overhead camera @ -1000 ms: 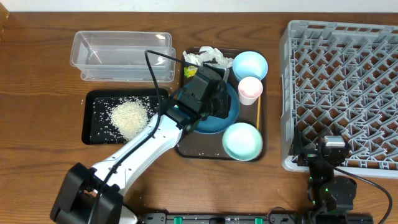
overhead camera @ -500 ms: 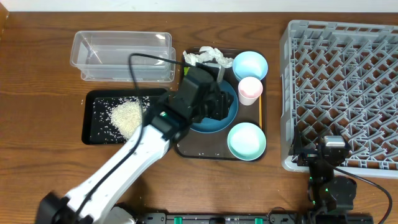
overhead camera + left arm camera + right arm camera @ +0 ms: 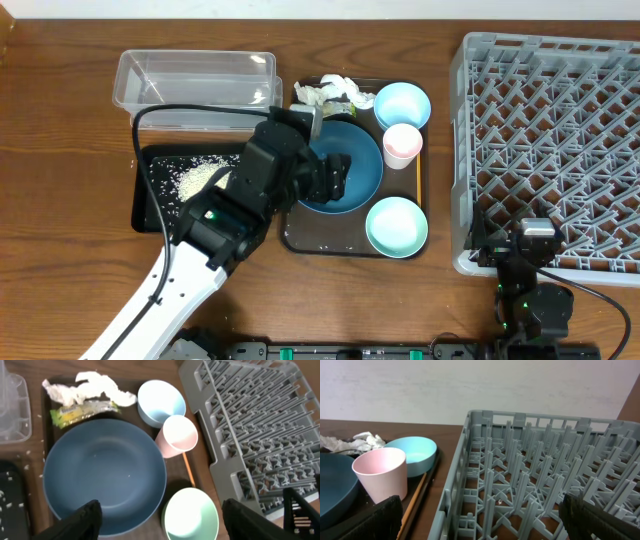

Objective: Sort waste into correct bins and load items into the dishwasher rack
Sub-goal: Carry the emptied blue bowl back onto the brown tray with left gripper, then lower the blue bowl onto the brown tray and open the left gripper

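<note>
Blue plate on tray, L pincer spread wide above.

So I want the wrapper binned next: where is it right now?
In the left wrist view, the yellow-green wrapper lies at the upper left of the brown tray, between the crumpled tissue above and the dark blue plate below.

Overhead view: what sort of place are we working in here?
Likely a staged dish-clearing bench rather than a working kitchen: a grey dishwasher rack sits on a wooden table, with a dark blue plate nearby and a black tray holding loose rice.
</note>
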Available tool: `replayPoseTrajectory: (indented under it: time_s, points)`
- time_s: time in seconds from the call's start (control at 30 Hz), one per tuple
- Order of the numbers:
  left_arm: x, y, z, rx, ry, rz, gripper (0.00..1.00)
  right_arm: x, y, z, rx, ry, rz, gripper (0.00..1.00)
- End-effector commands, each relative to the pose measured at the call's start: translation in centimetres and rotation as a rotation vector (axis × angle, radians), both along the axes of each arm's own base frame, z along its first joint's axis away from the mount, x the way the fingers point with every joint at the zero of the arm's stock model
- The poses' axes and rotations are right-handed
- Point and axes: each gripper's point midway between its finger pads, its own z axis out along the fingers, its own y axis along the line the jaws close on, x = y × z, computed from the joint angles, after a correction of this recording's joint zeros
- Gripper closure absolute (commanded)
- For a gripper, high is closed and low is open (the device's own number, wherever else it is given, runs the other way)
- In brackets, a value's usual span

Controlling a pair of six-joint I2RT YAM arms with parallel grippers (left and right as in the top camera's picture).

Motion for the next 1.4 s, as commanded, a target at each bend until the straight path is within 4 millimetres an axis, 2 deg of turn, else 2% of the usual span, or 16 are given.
replayPoseTrajectory:
  time_s: [0.0,0.2,0.4,0.5,0.77,0.97,1.37]
  points:
    - [0.0,0.4,-0.2,0.015,0.011,0.015,0.18,0.0,0.0,-0.1,-0.007,0.003,0.001,0.01]
    - [0.0,0.4,-2.2,0.056,0.075,0.015,0.16,0.0,0.0,-0.1,-0.008,0.003,0.001,0.01]
    - [-1.1,0.8,-4.6,0.084,0.192,0.033,0.15,0.0,0.0,-0.1,-0.008,0.003,0.001,0.01]
    - [-1.9,1.3,-5.4,0.072,0.271,0.087,0.14,0.0,0.0,-0.1,-0.008,0.003,0.001,0.01]
    - [-4.6,2.0,-7.0,0.109,0.404,0.074,0.14,0.0,0.0,-0.1,-0.008,0.003,0.001,0.01]
    - [-5.8,2.8,-7.8,0.147,0.456,0.078,0.14,0.0,0.0,-0.1,-0.008,0.003,0.001,0.01]
    - [-5.2,2.4,-7.4,0.129,0.430,0.076,0.14,0.0,0.0,-0.1,-0.008,0.003,0.001,0.01]
